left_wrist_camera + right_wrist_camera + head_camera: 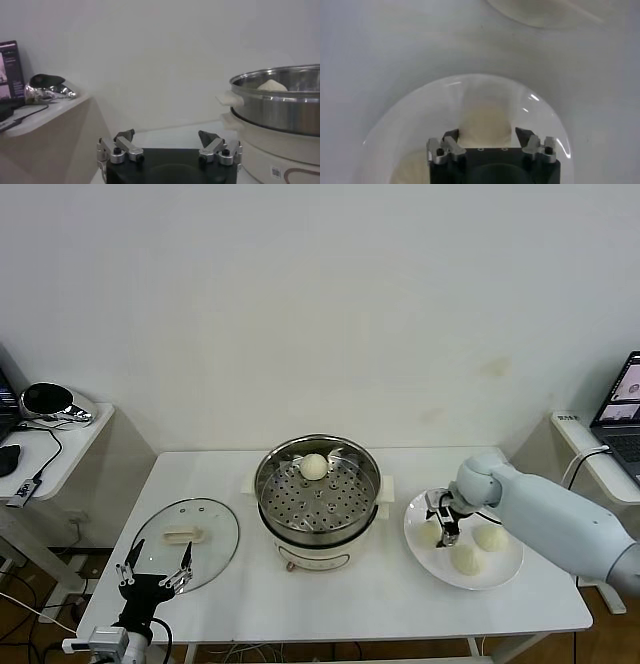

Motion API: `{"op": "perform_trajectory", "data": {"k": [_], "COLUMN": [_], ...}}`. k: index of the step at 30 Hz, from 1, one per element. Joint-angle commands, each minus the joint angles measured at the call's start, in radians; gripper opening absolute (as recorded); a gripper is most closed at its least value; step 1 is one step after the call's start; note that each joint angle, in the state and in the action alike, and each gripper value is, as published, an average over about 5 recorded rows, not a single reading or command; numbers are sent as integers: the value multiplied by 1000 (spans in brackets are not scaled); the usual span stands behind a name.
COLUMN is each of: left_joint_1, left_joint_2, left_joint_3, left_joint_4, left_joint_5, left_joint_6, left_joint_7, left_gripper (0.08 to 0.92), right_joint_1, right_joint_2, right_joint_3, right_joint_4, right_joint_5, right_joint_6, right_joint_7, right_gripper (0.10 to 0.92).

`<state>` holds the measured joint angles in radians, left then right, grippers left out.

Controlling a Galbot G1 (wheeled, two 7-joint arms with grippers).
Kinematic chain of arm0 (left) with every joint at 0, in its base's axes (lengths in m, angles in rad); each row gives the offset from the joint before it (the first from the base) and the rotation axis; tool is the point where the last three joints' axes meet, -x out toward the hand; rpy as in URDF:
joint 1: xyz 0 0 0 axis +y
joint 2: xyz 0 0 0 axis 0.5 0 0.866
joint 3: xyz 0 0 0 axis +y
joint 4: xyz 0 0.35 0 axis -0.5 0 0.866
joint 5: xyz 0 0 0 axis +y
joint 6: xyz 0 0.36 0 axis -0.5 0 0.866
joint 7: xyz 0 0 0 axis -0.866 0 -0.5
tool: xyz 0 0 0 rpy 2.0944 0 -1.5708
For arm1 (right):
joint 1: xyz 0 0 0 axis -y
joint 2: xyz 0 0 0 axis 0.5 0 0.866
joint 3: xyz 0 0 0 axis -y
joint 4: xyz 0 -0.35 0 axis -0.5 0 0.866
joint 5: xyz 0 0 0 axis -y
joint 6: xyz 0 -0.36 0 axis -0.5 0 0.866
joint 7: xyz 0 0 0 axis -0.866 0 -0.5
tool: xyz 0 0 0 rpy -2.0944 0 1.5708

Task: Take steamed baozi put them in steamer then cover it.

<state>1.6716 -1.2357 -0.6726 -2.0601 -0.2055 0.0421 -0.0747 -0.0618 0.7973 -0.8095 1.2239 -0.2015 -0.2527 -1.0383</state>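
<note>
Sitting centre frame, the steamer [318,502] holds one baozi [314,466]; right gripper [444,522] is closing around another on the plate [510,570]; left gripper [155,573] spread wide.

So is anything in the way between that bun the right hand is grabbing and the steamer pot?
Nothing visible blocks it. The right gripper is at a bun on the plate, fingers on either side of it. The steamer beside it stands uncovered with one bun inside, and the cover lies on its far side.
</note>
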Motion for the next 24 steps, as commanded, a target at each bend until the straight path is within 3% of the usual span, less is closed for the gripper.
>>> {"op": "perform_trajectory", "data": {"k": [1,15,24], "left_joint_1": [0,-7,-22], "left_joint_2": [1,6,25], "left_joint_3": [0,4,11], "left_joint_4": [0,8,9], "left_joint_5": [0,-2,-10], "left_joint_6": [0,0,1], "left_joint_7": [0,0,1], "left_gripper": [823,823,823], "right_joint_1": [-1,432,884], "right_joint_2": [2,-174,-55], "right_joint_3": [11,-166,-441], "right_joint_4": [-2,188,294], "right_joint_5": [-5,214,508], "right_joint_6": [-1,-42,-140], "right_joint_7": [1,-36,-9], "right_gripper": [543,517,531]}}
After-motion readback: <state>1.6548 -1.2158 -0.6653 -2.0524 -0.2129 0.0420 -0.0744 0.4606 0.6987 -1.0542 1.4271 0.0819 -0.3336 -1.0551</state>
